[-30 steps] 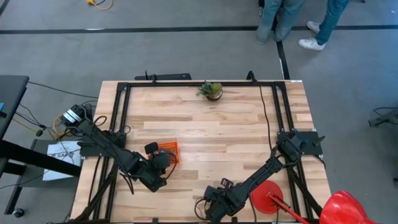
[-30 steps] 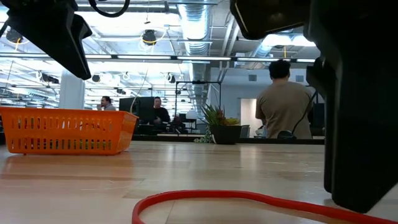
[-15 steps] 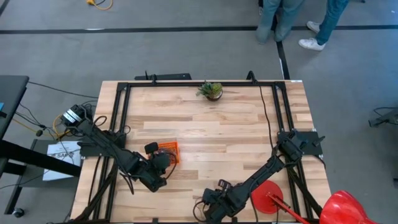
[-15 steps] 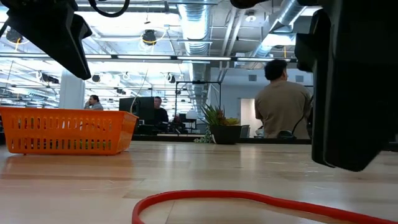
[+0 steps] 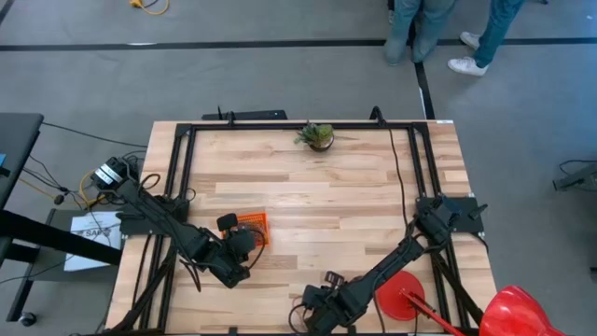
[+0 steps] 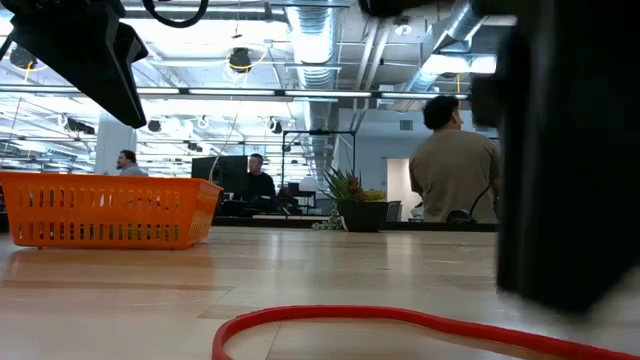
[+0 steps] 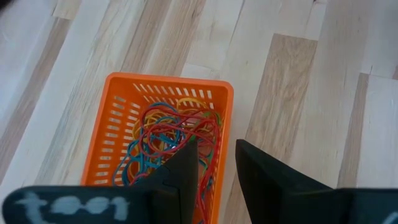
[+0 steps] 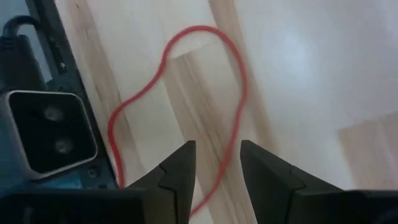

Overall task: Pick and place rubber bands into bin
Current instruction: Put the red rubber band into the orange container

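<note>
One red rubber band [image 8: 186, 112] lies loose on the wood at the table's near edge, just beside a small camera housing [image 8: 46, 127]. The right gripper [image 8: 214, 180] hangs right over it, fingers apart, holding nothing. Risk here: the flat, thin loop could slip out from under the tips, or they could scrape the wood. Well apart, the bin [image 7: 115, 118] already holds a tangle of bands [image 7: 171, 140]; the left gripper [image 7: 214, 171] hovers above it, parted, empty.

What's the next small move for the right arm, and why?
Probably lower the right gripper straight down: its fingers stand open and empty above the red rubber band lying loose on the table, a strand running between them.
</note>
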`<control>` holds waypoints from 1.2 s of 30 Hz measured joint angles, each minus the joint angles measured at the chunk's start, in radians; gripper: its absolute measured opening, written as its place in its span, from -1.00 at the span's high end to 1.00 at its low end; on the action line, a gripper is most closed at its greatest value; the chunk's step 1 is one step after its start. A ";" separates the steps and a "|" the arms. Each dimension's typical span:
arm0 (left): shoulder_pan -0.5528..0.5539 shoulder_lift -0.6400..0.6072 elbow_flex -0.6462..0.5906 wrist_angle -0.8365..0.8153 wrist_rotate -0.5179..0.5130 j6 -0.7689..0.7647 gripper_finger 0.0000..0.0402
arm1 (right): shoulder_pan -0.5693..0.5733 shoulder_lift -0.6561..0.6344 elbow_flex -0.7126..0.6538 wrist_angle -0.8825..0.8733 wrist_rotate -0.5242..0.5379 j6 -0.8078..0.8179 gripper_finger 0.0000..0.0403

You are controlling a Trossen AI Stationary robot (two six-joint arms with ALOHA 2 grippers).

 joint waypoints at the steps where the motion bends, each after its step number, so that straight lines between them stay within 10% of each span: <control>1: 0.000 0.000 0.000 0.000 0.000 0.000 0.51 | 0.000 0.009 0.000 0.004 0.001 0.000 0.39; 23: 0.000 0.000 0.000 0.000 0.000 0.000 0.51 | -0.010 0.037 0.003 0.014 0.060 -0.229 0.96; 36: 0.000 0.000 0.000 0.005 0.000 0.000 0.51 | -0.155 -0.025 0.253 -0.267 0.357 -0.463 1.00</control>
